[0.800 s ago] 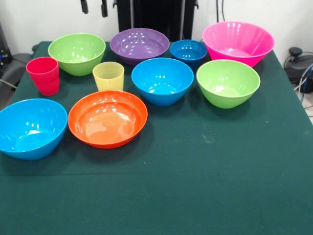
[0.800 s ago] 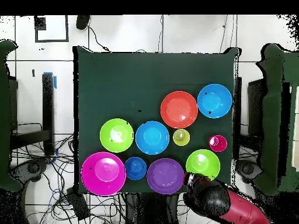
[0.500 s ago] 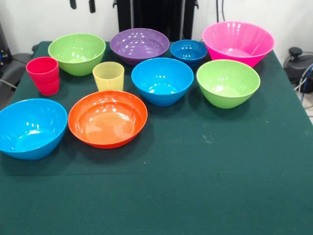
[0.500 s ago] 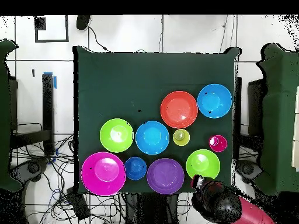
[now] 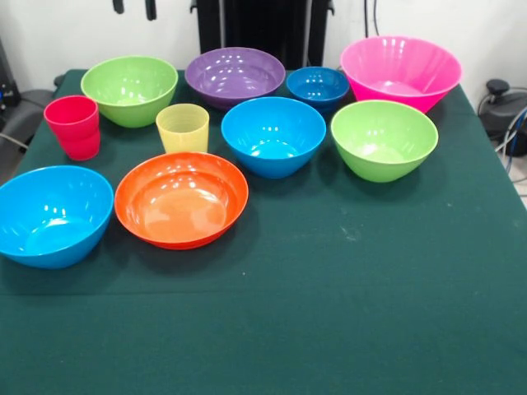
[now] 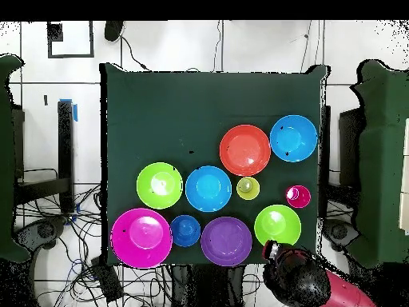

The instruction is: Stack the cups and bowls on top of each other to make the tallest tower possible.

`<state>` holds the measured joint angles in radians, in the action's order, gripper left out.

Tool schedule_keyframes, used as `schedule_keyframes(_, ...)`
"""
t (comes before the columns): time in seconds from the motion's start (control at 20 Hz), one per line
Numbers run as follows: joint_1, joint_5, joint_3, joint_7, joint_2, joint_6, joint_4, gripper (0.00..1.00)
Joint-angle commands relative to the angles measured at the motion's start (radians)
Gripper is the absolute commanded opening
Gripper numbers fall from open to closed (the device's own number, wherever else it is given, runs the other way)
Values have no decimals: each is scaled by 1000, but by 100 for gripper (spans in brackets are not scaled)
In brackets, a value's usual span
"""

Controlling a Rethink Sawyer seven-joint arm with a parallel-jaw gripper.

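All the cups and bowls stand singly on the green cloth, and no tower is in view. The red cup [image 5: 72,125] [image 6: 298,196] and the yellow cup [image 5: 183,127] [image 6: 248,188] sit among the bowls: lime green [image 5: 129,89], purple [image 5: 235,76], small dark blue [image 5: 318,86], big pink [image 5: 400,70], light blue [image 5: 273,136], a second lime green [image 5: 384,138], orange [image 5: 181,197] and a second light blue [image 5: 51,214]. My gripper [image 5: 134,6] shows only as two black tips at the top edge, above the lime green bowl, open and holding nothing.
The table [image 5: 346,313] is covered in dark green cloth. In the overhead view the red and black arm [image 6: 303,278] hangs past the table's lower right edge, beside the lime green bowl [image 6: 277,225]. Cables lie on the floor around the table.
The gripper tips have risen and slid left along the top edge of the front view. In the overhead view the arm has drawn back from the lime green bowl. No cup or bowl moved.
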<state>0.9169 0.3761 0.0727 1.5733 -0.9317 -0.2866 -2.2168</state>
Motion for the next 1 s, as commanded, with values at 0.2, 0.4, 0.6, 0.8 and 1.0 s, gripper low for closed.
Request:
schedule_keyframes(0.2, -35, 62, 91, 59, 59, 73, -37, 100)
schedule_keyframes(0.4, -43, 72, 82, 68, 82, 98, -28, 100)
schedule_keyframes(0.6, -50, 74, 77, 86, 110, 142, -31, 100)
schedule_keyframes(0.8, -81, 78, 43, 104, 130, 167, -22, 100)
schedule_keyframes(1.0, -82, 84, 33, 100, 148, 190, -17, 100)
